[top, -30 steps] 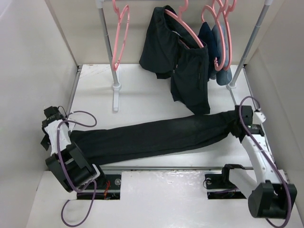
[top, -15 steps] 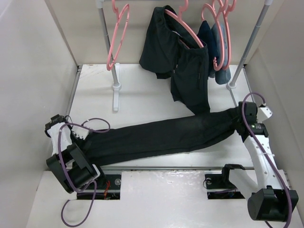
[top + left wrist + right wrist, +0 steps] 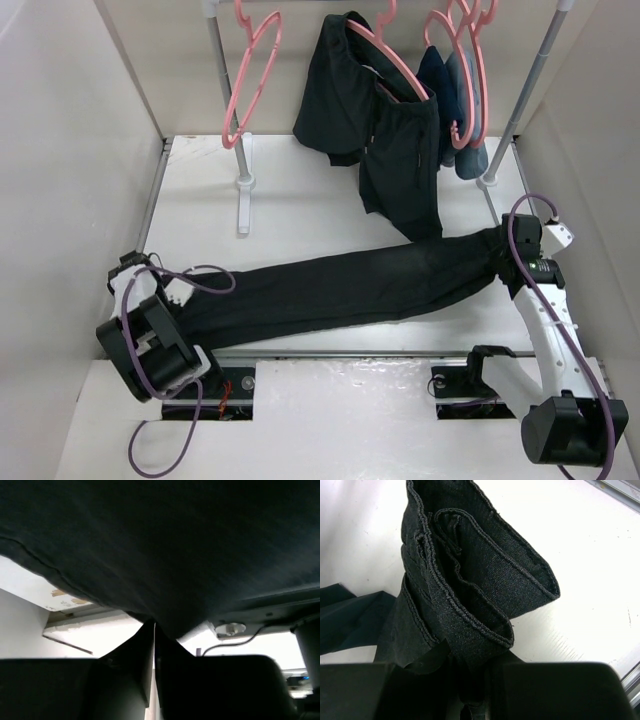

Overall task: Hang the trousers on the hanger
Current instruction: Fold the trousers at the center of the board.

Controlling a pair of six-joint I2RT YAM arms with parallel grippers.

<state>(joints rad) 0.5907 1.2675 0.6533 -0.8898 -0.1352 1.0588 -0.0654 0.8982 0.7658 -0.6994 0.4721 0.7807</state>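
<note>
The long black trousers (image 3: 340, 285) lie stretched across the table from left to right. My left gripper (image 3: 165, 292) sits at their left end. In the left wrist view its jaws (image 3: 154, 627) are shut, and the black cloth (image 3: 165, 545) draws down to a point between the tips. My right gripper (image 3: 503, 255) is shut on the other end, where folded, stitched edges (image 3: 470, 595) rise from its fingers (image 3: 475, 680). An empty pink hanger (image 3: 252, 85) hangs on the rack at the back left.
A shorter black garment (image 3: 390, 140) hangs on a pink hanger at the back middle, with navy and pale-blue clothes (image 3: 455, 100) beside it. The rack's posts (image 3: 243, 180) (image 3: 510, 130) stand on the table. Walls close in both sides.
My left gripper has slid right onto the left end of the trousers and gone from open to shut. The right gripper lifted slightly at first and has kept its hold.
</note>
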